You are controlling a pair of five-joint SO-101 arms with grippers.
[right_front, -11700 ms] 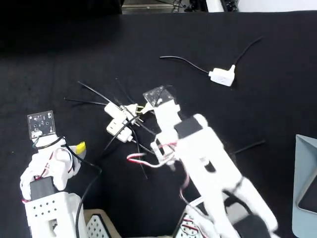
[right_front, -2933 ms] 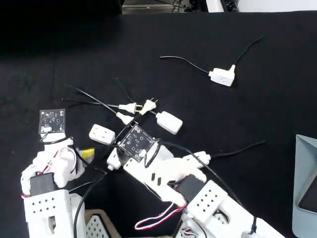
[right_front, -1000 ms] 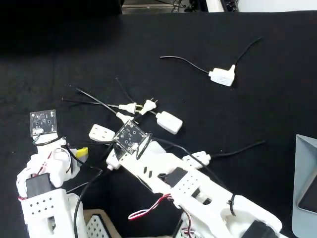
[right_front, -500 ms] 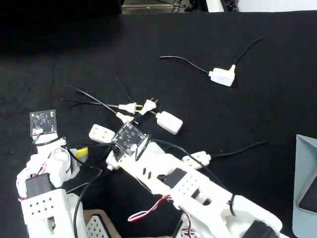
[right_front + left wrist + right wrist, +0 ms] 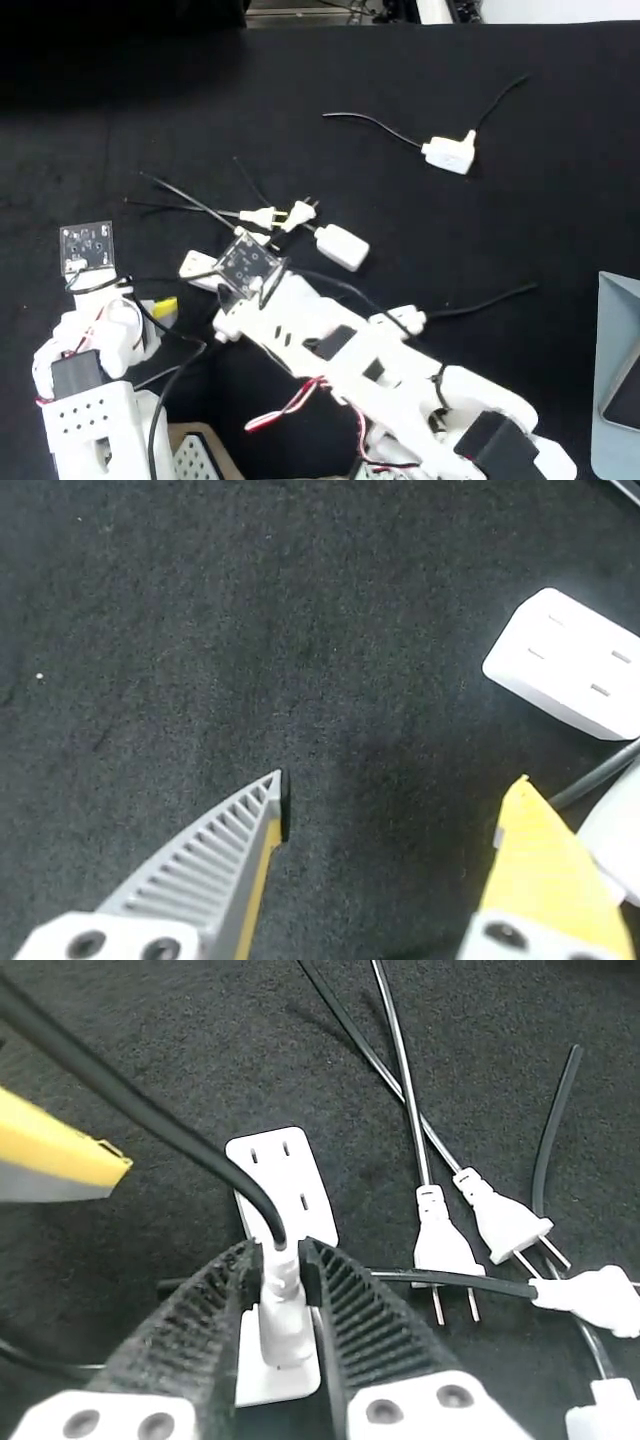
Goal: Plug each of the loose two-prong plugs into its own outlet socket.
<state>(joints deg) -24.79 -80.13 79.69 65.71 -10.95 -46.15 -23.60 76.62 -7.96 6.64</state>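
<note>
My right gripper (image 5: 278,1250) is shut on a white two-prong plug (image 5: 278,1310) with a black cord. It holds the plug down over one end of a white outlet block (image 5: 283,1182); the prongs are hidden, so I cannot tell whether they sit in slots. In the high view that block (image 5: 197,266) peeks out beside the right wrist (image 5: 250,262). My left gripper (image 5: 400,785) hangs open over bare cloth beside the same block (image 5: 570,665). Two loose plugs (image 5: 440,1245) (image 5: 505,1222) lie side by side past the block.
A second outlet block (image 5: 342,246) lies mid-table and a third (image 5: 447,153) at the far right, each with a cord. Another white outlet block rests by the right arm. Black cords cross around the plugs. A grey tray (image 5: 618,375) stands at the right edge.
The right wrist has slid farther out and left with its plug, onto the outlet block. The left arm has stayed where it was.
</note>
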